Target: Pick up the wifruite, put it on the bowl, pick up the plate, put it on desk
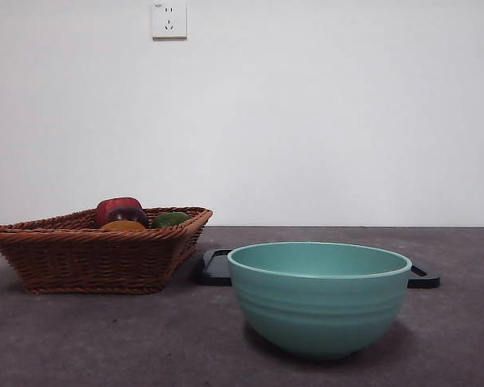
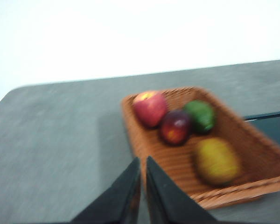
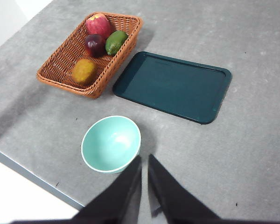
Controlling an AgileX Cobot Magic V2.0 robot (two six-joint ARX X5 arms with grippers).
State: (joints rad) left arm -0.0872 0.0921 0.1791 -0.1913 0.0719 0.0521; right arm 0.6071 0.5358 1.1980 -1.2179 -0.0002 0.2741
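Note:
The wifruite point(image 2: 217, 161), a round orange-yellow fruit, lies in the brown wicker basket point(image 2: 266, 163). It also shows in the right wrist view point(image 3: 84, 71), and its top peeks over the basket rim in the front view point(image 1: 123, 226). The mint-green bowl point(image 1: 319, 298) stands empty on the dark grey desk point(image 1: 105, 339), and also shows in the right wrist view point(image 3: 111, 143). My left gripper point(image 2: 143, 159) is shut and empty, short of the basket's near edge. My right gripper point(image 3: 144, 157) is shut and empty, high above the desk beside the bowl. Neither gripper shows in the front view.
The basket point(image 1: 89, 250) also holds a red apple point(image 2: 150, 108), a dark red fruit point(image 2: 176, 127) and a small green fruit point(image 2: 200, 115). A flat black tray point(image 3: 172, 86) lies empty beside the basket and behind the bowl. The desk's front edge point(image 3: 32, 175) runs near the bowl.

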